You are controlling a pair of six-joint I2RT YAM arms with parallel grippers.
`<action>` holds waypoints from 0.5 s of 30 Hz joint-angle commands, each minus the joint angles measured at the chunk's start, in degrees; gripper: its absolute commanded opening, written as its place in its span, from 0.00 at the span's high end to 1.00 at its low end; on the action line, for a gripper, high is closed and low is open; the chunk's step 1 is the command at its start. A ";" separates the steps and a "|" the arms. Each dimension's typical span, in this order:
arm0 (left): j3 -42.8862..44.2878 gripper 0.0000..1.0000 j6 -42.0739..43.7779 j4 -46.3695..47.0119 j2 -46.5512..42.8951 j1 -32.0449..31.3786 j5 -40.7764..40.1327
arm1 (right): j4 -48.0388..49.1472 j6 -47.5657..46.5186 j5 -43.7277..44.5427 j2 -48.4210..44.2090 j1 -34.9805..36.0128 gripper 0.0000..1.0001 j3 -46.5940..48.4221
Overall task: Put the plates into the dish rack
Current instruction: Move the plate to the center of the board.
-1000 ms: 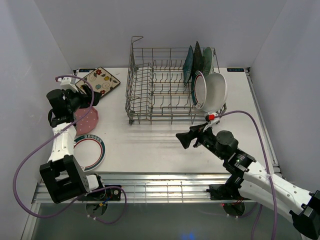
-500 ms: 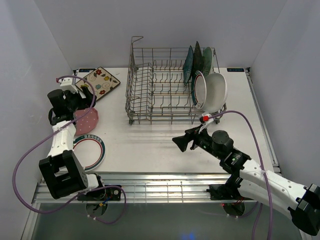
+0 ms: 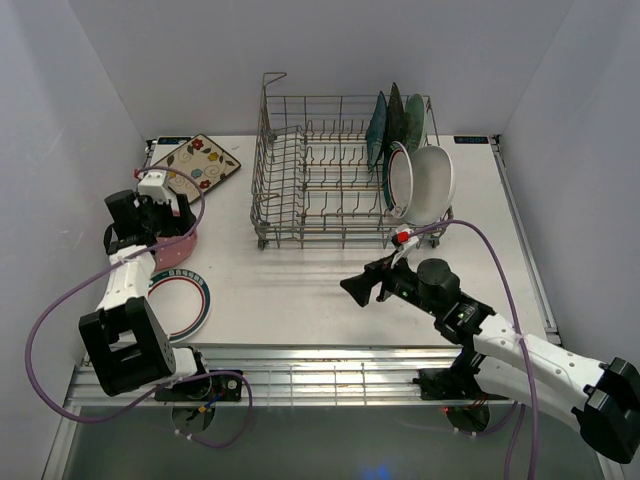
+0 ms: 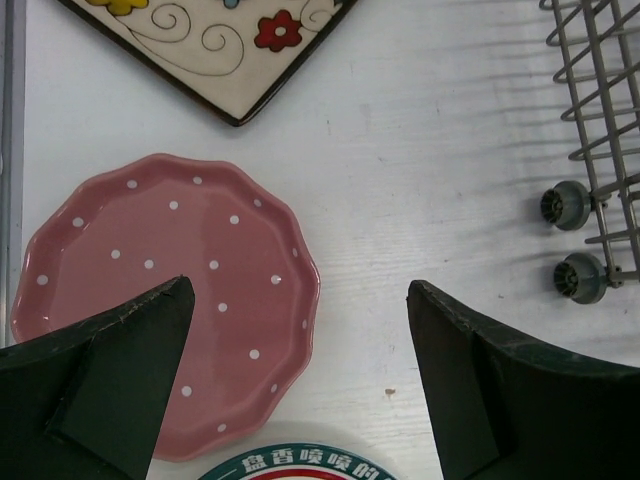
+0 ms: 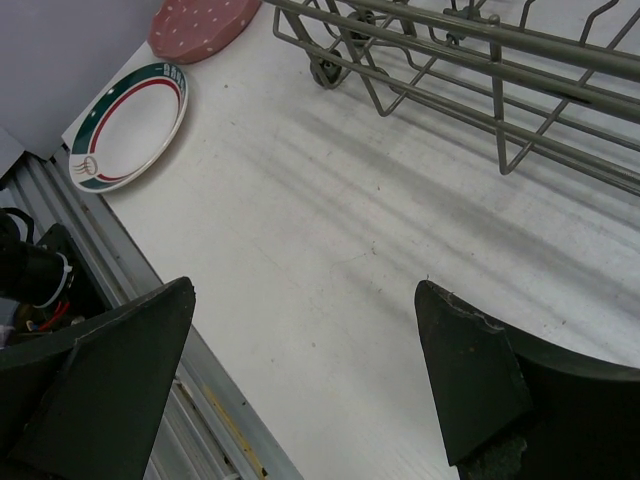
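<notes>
Left gripper (image 4: 300,288) and right gripper (image 5: 305,288): both spread wide, empty.

Left one low over pink plate (image 4: 170,240), one finger above its dotted face, the other above bare table (image 4: 430,150); floral plate (image 4: 220,40) flat on table just beyond; green-rimmed plate (image 3: 180,305) just beside the pink one on the near side, also flat. Right one above open table in front of rack (image 3: 330,236), pointed left, well apart from every plate. Rack at far middle of table, two of its small wheels (image 4: 565,205) off to the right in left wrist view. Upright in rack's right end: teal plate (image 3: 377,125), dark plate (image 3: 395,112) and mint plate (image 3: 415,120) at back, two white plates (image 3: 432,180) in front, close together.
</notes>
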 commanded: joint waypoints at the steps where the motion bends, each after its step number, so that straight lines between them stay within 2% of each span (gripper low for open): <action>1: -1.77 0.02 4.81 -1.51 -4.06 0.21 -0.01 | 4.36 0.51 -1.93 1.46 0.48 0.04 2.04; 9: -5.63 0.02 10.70 -5.99 -6.79 0.21 -3.35 | 6.55 1.47 -4.39 5.59 1.88 0.04 3.18; 15: -10.47 0.02 11.24 -6.34 -11.27 0.64 -8.80 | 7.79 2.09 -4.39 10.94 4.26 0.02 5.19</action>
